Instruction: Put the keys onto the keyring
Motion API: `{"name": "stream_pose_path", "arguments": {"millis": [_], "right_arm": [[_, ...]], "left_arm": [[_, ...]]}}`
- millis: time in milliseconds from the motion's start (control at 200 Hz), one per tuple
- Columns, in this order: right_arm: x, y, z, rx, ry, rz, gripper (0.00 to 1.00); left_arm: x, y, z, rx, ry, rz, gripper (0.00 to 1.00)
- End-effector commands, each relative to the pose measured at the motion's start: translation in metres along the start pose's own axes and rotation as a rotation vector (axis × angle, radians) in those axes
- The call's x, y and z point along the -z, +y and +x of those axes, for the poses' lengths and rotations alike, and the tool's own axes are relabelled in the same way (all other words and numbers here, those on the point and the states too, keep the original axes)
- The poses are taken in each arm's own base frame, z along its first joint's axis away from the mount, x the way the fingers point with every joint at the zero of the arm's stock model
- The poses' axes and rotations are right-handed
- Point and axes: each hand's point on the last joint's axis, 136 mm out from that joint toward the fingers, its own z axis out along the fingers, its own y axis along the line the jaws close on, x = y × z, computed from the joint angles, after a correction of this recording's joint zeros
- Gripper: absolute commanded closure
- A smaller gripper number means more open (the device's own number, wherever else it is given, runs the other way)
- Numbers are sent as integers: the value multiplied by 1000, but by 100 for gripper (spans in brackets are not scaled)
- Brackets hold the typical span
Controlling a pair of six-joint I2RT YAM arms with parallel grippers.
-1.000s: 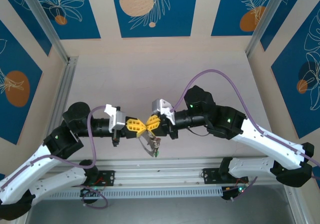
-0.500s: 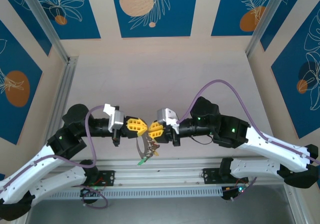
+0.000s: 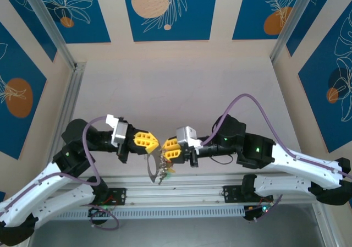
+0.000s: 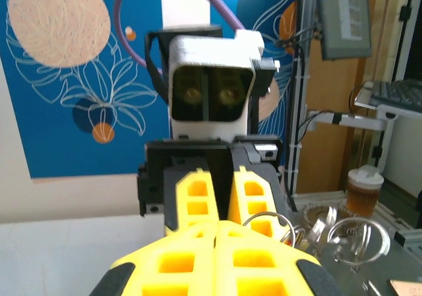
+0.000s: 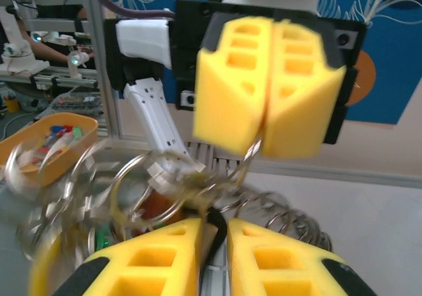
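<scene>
Held in the air over the table's near edge, the keyring [image 3: 155, 165] is a thin grey hoop with several small rings hanging off it. My left gripper [image 3: 146, 141] is shut on its wire; in the right wrist view the keyring [image 5: 247, 154] runs up into the seam of the left gripper [image 5: 266, 134]. Facing it tip to tip, my right gripper [image 3: 171, 148] is part open. In the left wrist view the left gripper [image 4: 217, 227] meets the right gripper [image 4: 227, 190], with the keyring [image 4: 266, 214] curving beside them.
An aluminium rail [image 3: 181, 184] runs along the near table edge under the grippers. An orange tray [image 5: 46, 138] with coloured bits lies off to the side. A cup of brown liquid [image 4: 362, 190] stands beyond the table. Bare tabletop [image 3: 176, 87] stretches behind the arms.
The right gripper has drifted toward the near edge, still tip to tip with the left one. The hanging keyring has swung left beneath them. The right arm's elbow has come nearer.
</scene>
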Motion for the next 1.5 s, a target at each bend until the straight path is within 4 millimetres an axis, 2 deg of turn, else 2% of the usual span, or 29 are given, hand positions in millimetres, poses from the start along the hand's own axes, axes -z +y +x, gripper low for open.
{"name": "stream_pose_path", "arguments": {"millis": [0, 335, 530, 710, 830, 1010, 1160, 1255, 1330, 1496], "right_arm": [[-1, 16, 4, 41, -18, -56, 81], [14, 10, 10, 68, -33, -10, 75], [24, -23, 26, 2, 1, 122, 75], [37, -45, 46, -109, 13, 203, 74], [48, -59, 61, -166, 25, 278, 74], [73, -96, 89, -291, 84, 475, 66], [104, -127, 108, -369, 92, 686, 40], [120, -137, 114, -407, 71, 761, 29], [132, -144, 118, -433, 60, 820, 24], [162, -149, 122, -447, 24, 953, 19]], "left_arm": [[8, -9, -48, -95, -147, 8, 100], [-5, -7, -43, -44, -116, 85, 100], [-13, -7, -43, -25, -95, 134, 100], [-15, -5, -45, -19, -89, 134, 100], [-16, 12, -39, -17, -64, 38, 100], [-16, 55, -8, -1, 40, -192, 100], [-10, 78, 19, 25, 124, -312, 100], [-5, 94, 39, 51, 198, -396, 100], [-2, 107, 63, 93, 289, -457, 100], [7, 126, 113, 188, 433, -549, 100]]}}
